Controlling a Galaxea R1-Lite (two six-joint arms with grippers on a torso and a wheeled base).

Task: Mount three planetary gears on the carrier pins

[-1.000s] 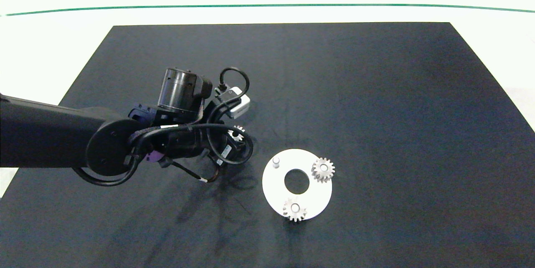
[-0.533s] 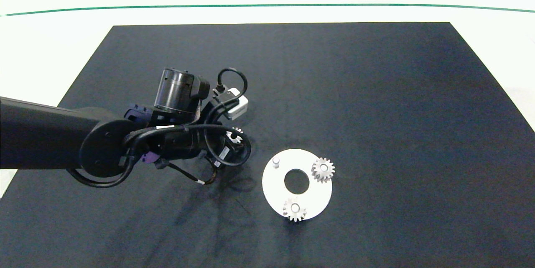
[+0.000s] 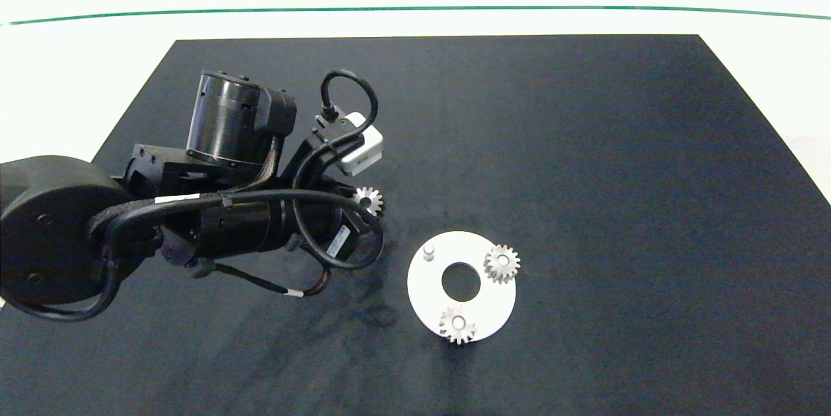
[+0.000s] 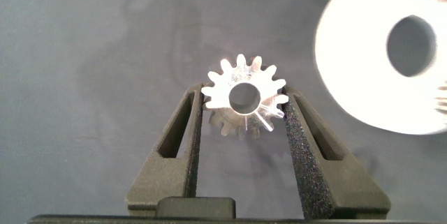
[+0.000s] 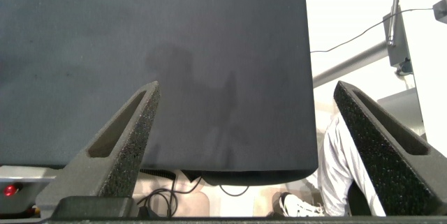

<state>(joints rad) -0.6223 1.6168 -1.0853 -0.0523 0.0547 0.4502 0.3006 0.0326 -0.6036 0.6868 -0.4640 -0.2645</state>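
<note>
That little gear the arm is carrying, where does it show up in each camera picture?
Head view: the held gear sits at the left end effector tip, up-left of the white disc.
Left wrist view: gear mid-picture, clamped between the fingers.
Right wrist view: not in it.
Shared landmark: the white disc.
</note>
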